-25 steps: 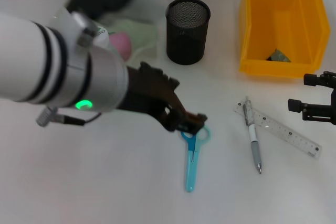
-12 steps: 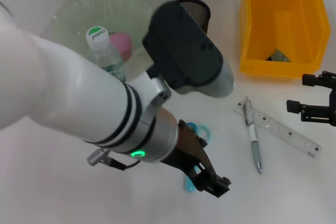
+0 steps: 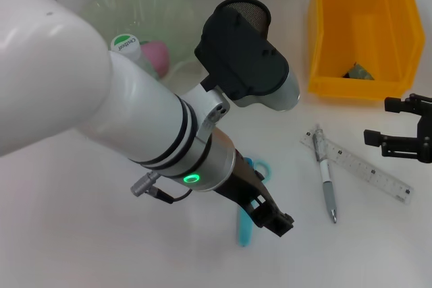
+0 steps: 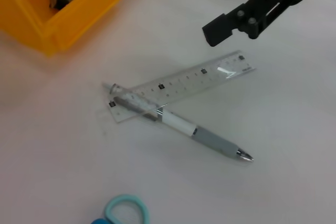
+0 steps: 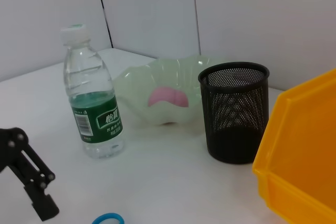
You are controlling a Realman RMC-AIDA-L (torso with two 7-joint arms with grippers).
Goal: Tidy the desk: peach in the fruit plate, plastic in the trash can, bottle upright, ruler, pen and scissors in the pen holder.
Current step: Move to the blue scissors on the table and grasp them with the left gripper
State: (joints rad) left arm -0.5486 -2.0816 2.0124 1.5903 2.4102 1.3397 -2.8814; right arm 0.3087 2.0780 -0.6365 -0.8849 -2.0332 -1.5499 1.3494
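Observation:
The teal scissors (image 3: 244, 231) lie flat on the white desk, partly covered by my left arm. My left gripper (image 3: 273, 220) hovers just above them, by the blades. One handle ring (image 4: 124, 211) shows in the left wrist view. A clear ruler (image 3: 368, 170) lies to the right, and a grey-and-white pen (image 3: 326, 183) rests across its end. My right gripper (image 3: 391, 123) stands open and empty beside the ruler. The pink peach (image 5: 168, 98) sits in the green fruit plate (image 5: 137, 82). The bottle (image 5: 94, 108) stands upright. Crumpled plastic (image 3: 358, 72) lies in the yellow trash can (image 3: 364, 32).
The black mesh pen holder (image 5: 236, 111) stands between the fruit plate and the trash can; my left arm partly hides it in the head view. A white wall runs behind the desk. Bare desk lies to the front left.
My left arm has swung from the scissors' handles toward the near side and now covers their middle. The right gripper has shifted slightly. The scissors, pen and ruler have not moved.

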